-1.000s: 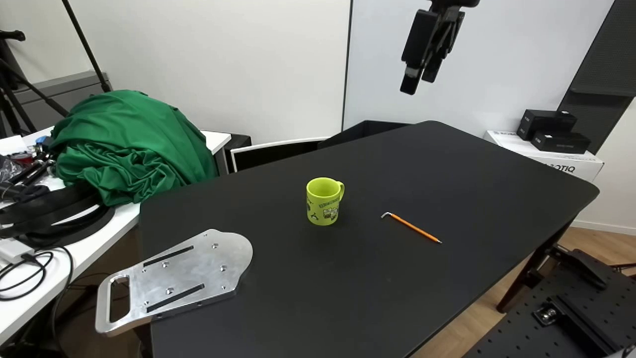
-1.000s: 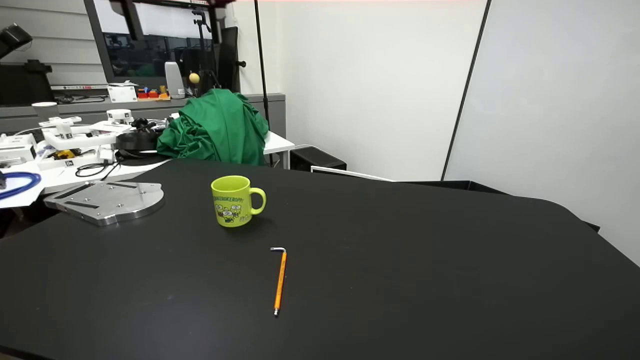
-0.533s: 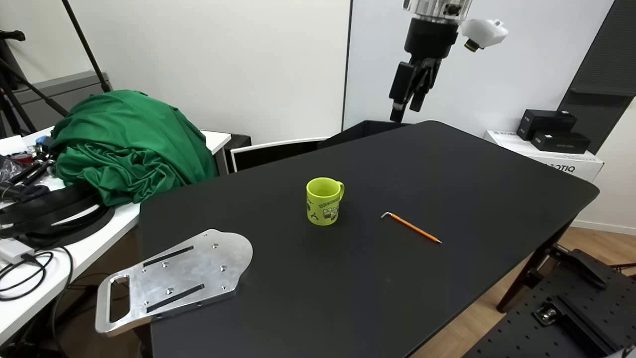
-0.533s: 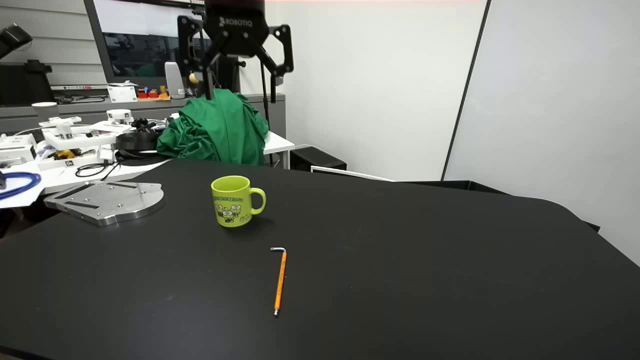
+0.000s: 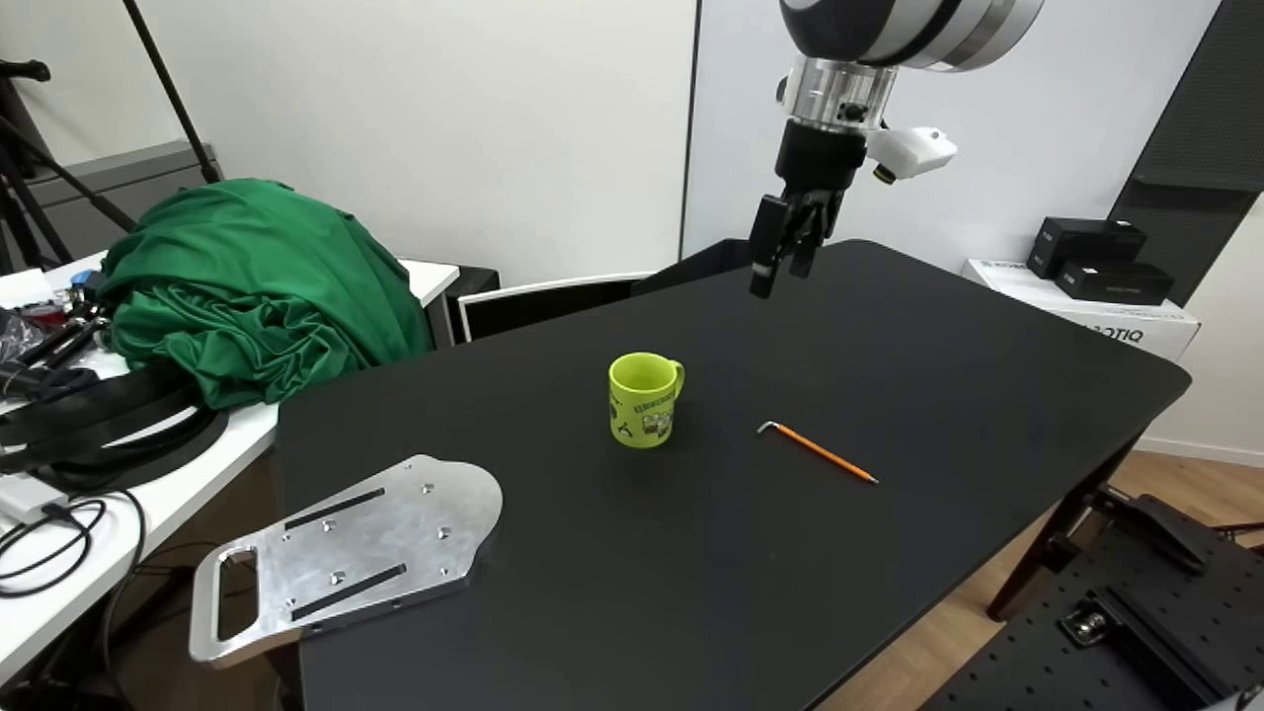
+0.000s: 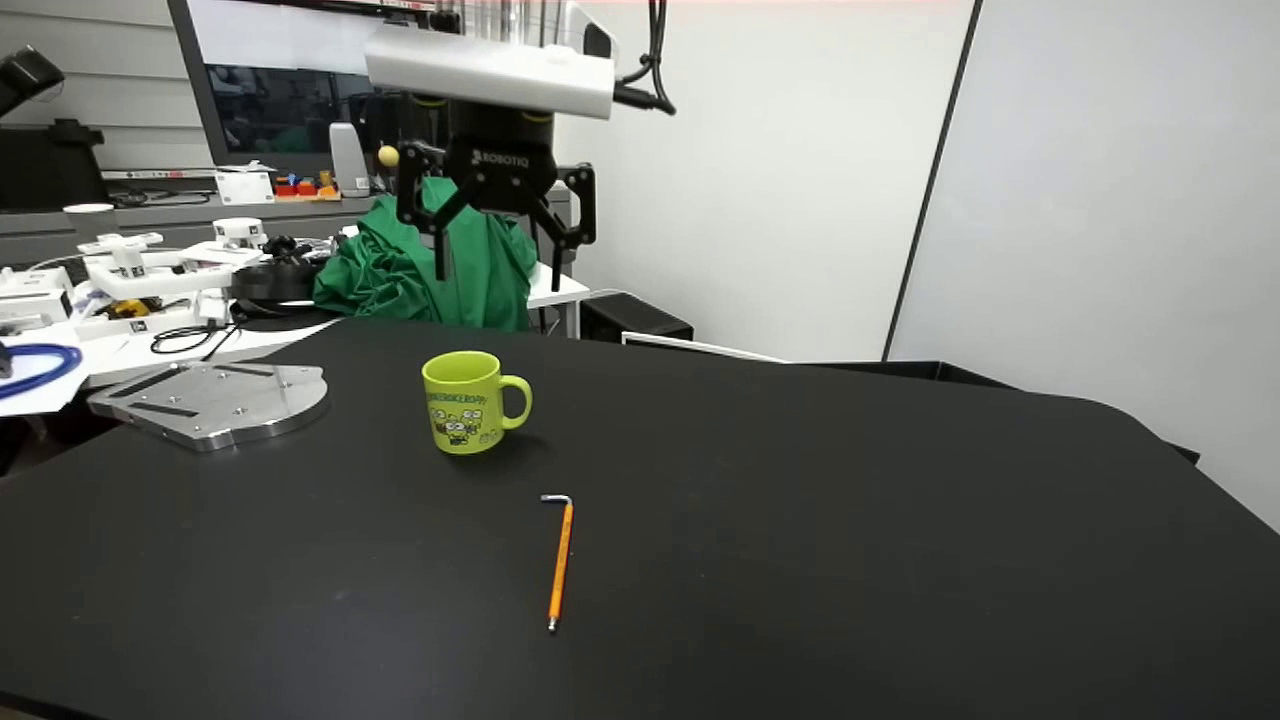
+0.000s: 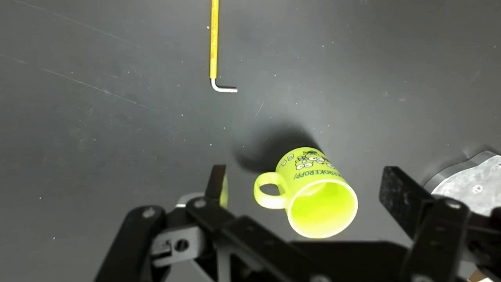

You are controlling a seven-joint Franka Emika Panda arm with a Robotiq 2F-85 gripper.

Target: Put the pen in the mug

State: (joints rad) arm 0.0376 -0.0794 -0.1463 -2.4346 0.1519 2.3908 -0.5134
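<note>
The pen is a thin orange stick with a bent metal end. It lies on the black table in both exterior views and at the top of the wrist view. The lime mug stands upright in both exterior views, its open mouth showing in the wrist view. My gripper is open and empty, high above the table in both exterior views. In the wrist view the mug appears between the widely parted fingers of the gripper, well below them, touching neither.
A silver metal plate lies on the table beyond the mug from the pen, in all views. A side table holds a green cloth and clutter. A white box with black boxes stands past the table's far end.
The arm has come down from the top of both exterior views toward the table, the gripper staying open. The pen and the mug have not moved.
</note>
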